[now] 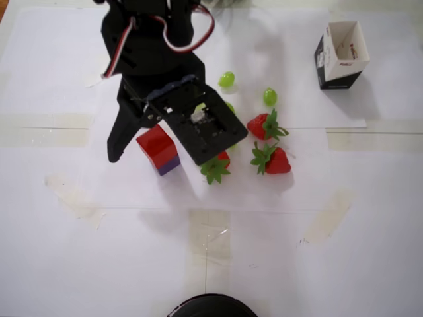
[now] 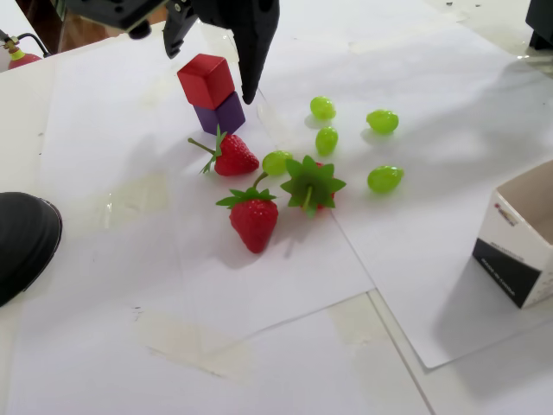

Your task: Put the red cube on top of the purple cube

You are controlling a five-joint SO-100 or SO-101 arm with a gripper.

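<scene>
The red cube (image 1: 154, 143) sits on top of the purple cube (image 1: 171, 165), slightly turned against it. The fixed view shows the same stack, with the red cube (image 2: 206, 79) on the purple cube (image 2: 221, 114). My gripper (image 1: 157, 160) is open and straddles the stack, with one finger (image 1: 115, 142) to the left and the broad jaw to the right. In the fixed view the gripper (image 2: 210, 76) hangs over the stack. Its dark finger (image 2: 251, 52) stands just right of the red cube and apart from it.
Three strawberries (image 2: 254, 220) (image 2: 234, 156) (image 2: 311, 184) and several green grapes (image 2: 384, 178) lie right of the stack. An open black-and-white carton box (image 1: 340, 54) stands at the far right. A black round object (image 2: 22, 242) sits at the table edge.
</scene>
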